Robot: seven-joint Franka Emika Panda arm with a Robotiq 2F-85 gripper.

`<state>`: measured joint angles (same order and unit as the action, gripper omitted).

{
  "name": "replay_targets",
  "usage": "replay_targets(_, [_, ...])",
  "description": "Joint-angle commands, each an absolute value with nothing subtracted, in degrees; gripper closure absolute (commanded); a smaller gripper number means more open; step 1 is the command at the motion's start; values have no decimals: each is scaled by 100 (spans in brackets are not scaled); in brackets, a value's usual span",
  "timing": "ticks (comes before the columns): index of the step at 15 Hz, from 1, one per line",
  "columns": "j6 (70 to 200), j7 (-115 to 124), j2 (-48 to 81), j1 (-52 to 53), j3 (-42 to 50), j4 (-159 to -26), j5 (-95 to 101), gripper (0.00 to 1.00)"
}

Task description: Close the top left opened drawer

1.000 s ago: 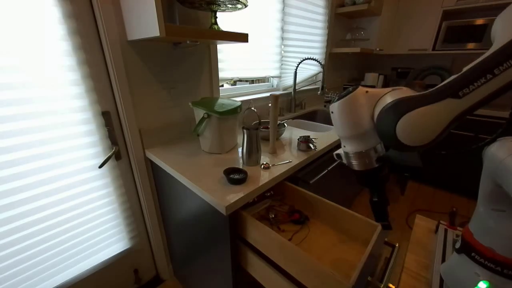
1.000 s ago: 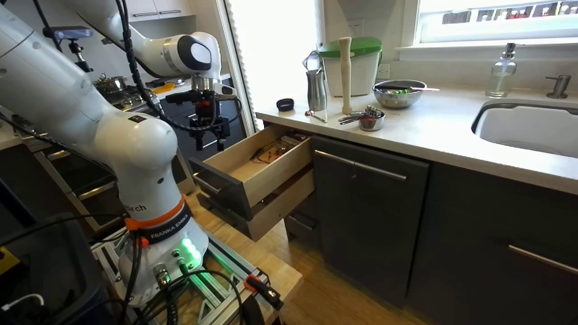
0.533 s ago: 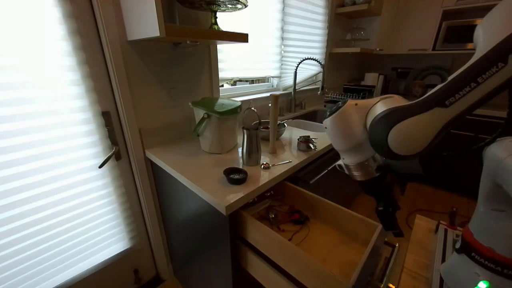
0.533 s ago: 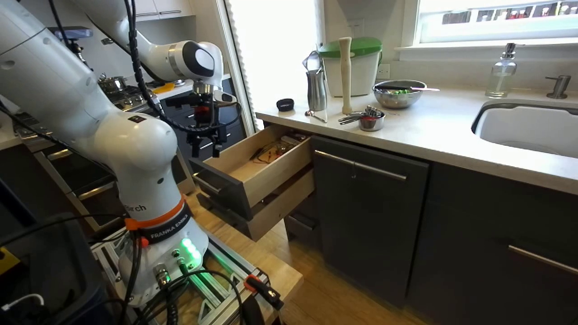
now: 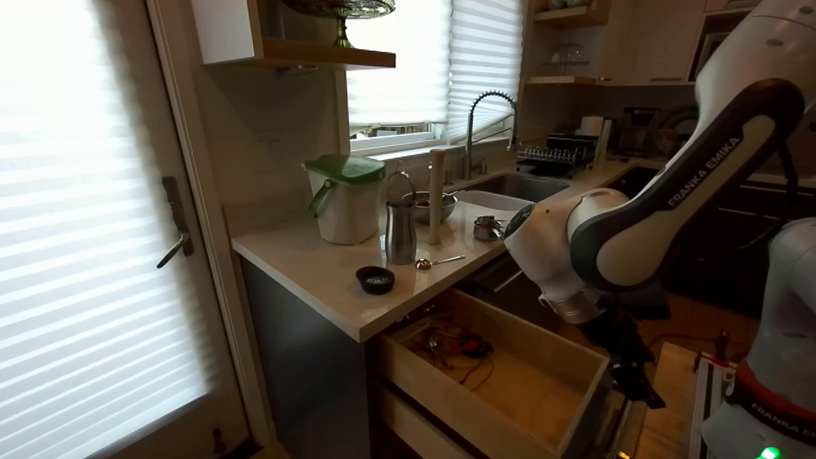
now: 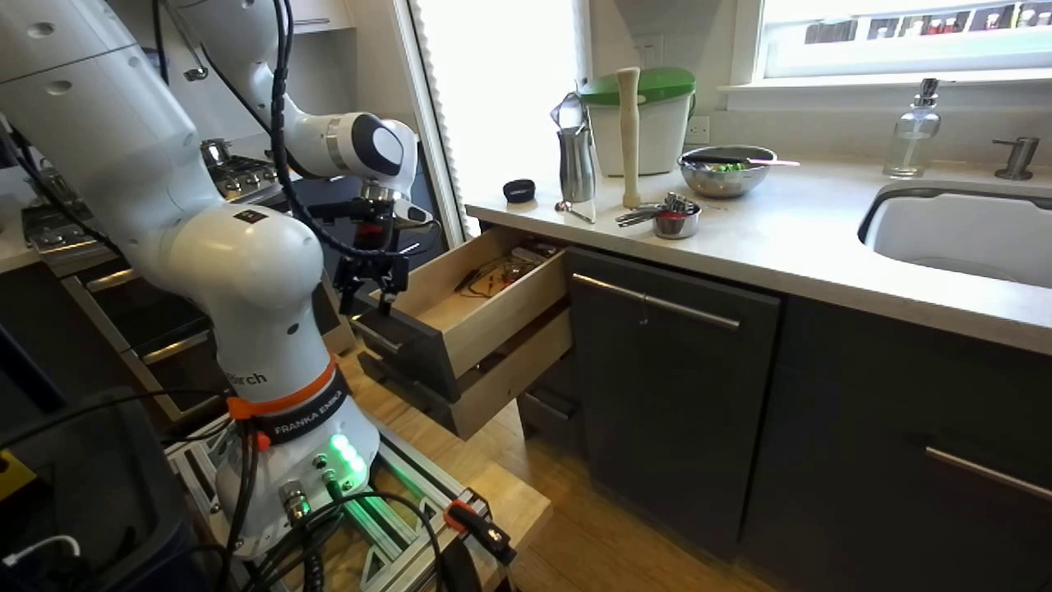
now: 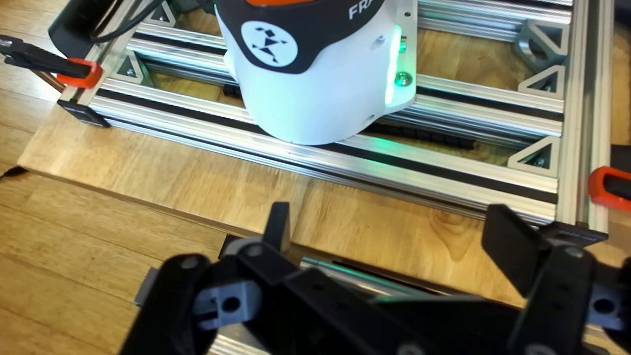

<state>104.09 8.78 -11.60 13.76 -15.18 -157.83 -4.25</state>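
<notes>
The top left drawer, a light-wood box with a dark grey front, stands pulled out in both exterior views [image 5: 542, 328] [image 6: 423, 349]. Dark brown tangled items [image 5: 452, 344] lie in its rear corner. Its metal handle [image 5: 625, 417] shows partly below the fingers in the wrist view [image 7: 355, 276]. My gripper [image 5: 649, 398] is just outside the drawer's front panel, near the handle, tilted downward. In an exterior view its fingers [image 6: 366, 304] overlap the top of the front. Whether they touch it cannot be told. In the wrist view the fingers [image 7: 389, 222] are spread with nothing between them.
A deeper light-wood drawer [image 6: 514, 390] is also pulled out just below. The robot's wooden base board [image 7: 369, 217] lies close to the drawer front. The counter [image 5: 306, 268] above holds a bucket [image 5: 347, 210], a steel cup [image 5: 400, 236] and a black bowl [image 5: 375, 280].
My gripper has moved down and outward past the drawer's front edge, tilting more, to near the handle. Both drawers have not moved.
</notes>
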Motion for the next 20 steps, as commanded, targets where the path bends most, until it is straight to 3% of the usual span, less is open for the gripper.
replay_targets(1, [10883, 1000, -897, 1547, -1654, -15764, -533, 0])
replay_targets(12, [12153, 1296, -449, 1697, -1787, -15751, -616, 0])
replay_targets(20, [12778, 3507, -655, 1497, -1832, -15884, 900, 0])
